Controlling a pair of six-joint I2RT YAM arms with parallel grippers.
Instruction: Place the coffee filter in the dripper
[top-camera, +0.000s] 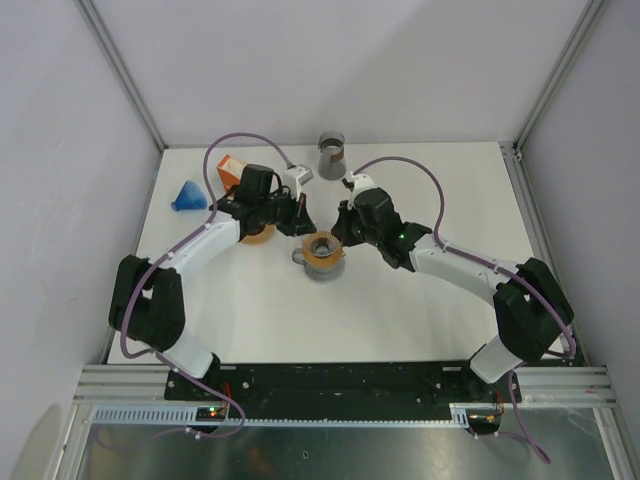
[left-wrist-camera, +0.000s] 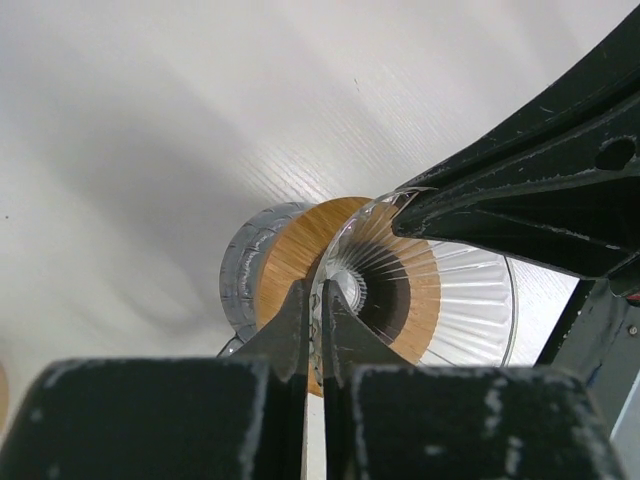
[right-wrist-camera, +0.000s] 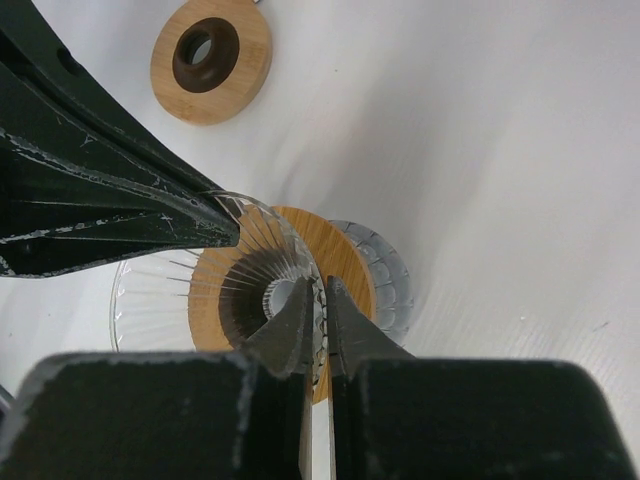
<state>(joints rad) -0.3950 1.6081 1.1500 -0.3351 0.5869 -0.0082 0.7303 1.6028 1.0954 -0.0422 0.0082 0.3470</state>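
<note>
The dripper (top-camera: 322, 252) is a wooden collar (left-wrist-camera: 285, 250) on a grey glass base (left-wrist-camera: 238, 272), at the table's middle. My left gripper (top-camera: 301, 222) is shut on the clear ribbed coffee filter's left rim, seen close in the left wrist view (left-wrist-camera: 320, 300). My right gripper (top-camera: 341, 226) is shut on the opposite rim (right-wrist-camera: 322, 295). Each wrist view shows the other gripper's black finger pinching the far rim. The filter looks empty inside.
A second wooden ring (right-wrist-camera: 211, 58) lies on the table under the left arm (top-camera: 258, 236). An orange box (top-camera: 230, 168) and a blue funnel (top-camera: 188, 195) sit at the back left. A grey cup (top-camera: 331, 153) stands at the back centre.
</note>
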